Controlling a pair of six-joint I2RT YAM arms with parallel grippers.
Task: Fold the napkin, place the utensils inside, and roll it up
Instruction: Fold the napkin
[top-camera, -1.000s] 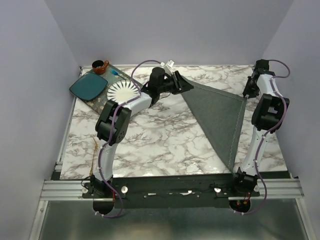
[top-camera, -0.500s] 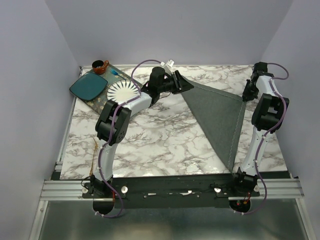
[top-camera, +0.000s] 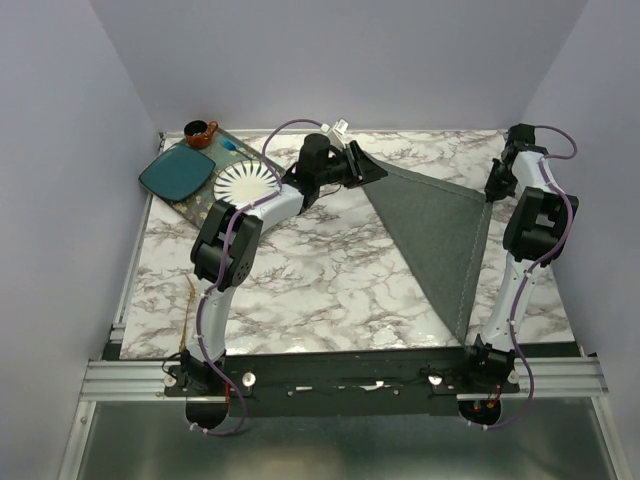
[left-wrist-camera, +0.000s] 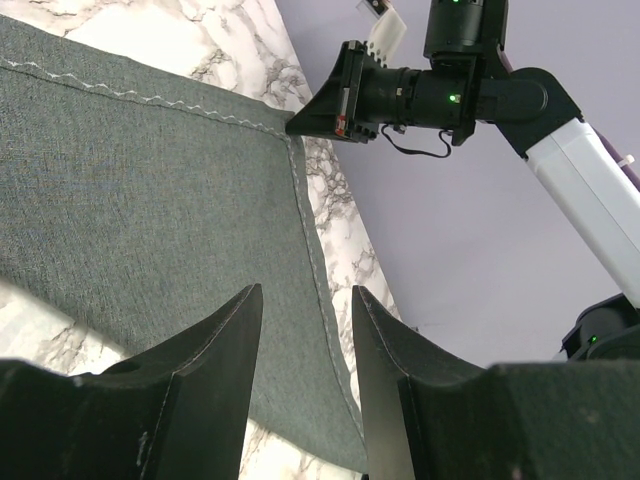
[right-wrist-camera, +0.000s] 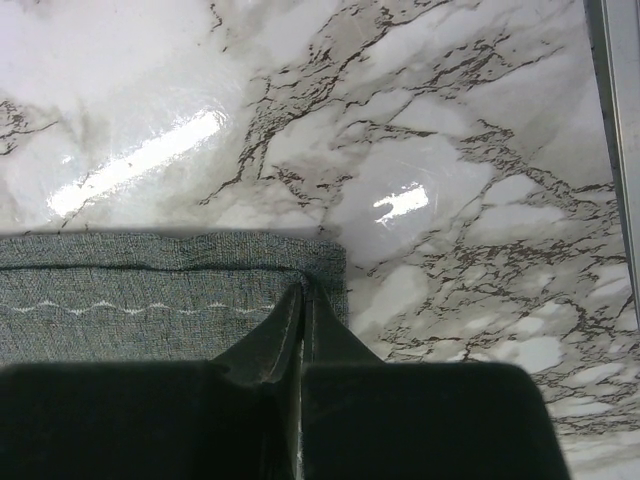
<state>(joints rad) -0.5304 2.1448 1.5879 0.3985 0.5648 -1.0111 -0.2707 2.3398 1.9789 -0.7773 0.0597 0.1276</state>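
The dark grey napkin (top-camera: 440, 230) lies flat on the marble table as a triangle, one point toward the near edge. My left gripper (top-camera: 376, 174) is open at the napkin's far left corner; in the left wrist view (left-wrist-camera: 305, 290) its fingers stand apart above the cloth (left-wrist-camera: 150, 200). My right gripper (top-camera: 492, 190) is shut on the napkin's far right corner (right-wrist-camera: 302, 285), with the hemmed cloth (right-wrist-camera: 150, 300) pinched at the fingertips. It also shows in the left wrist view (left-wrist-camera: 300, 122). The thin brown utensils (top-camera: 189, 305) lie near the table's left edge.
A white ribbed plate (top-camera: 245, 183), a teal square plate (top-camera: 176, 174) and a small brown cup (top-camera: 199, 132) sit on a dark tray at the far left corner. Purple walls close in the left, back and right.
The right arm's wrist has shifted very slightly to the left and toward the near edge. The left arm and the napkin have not visibly moved.
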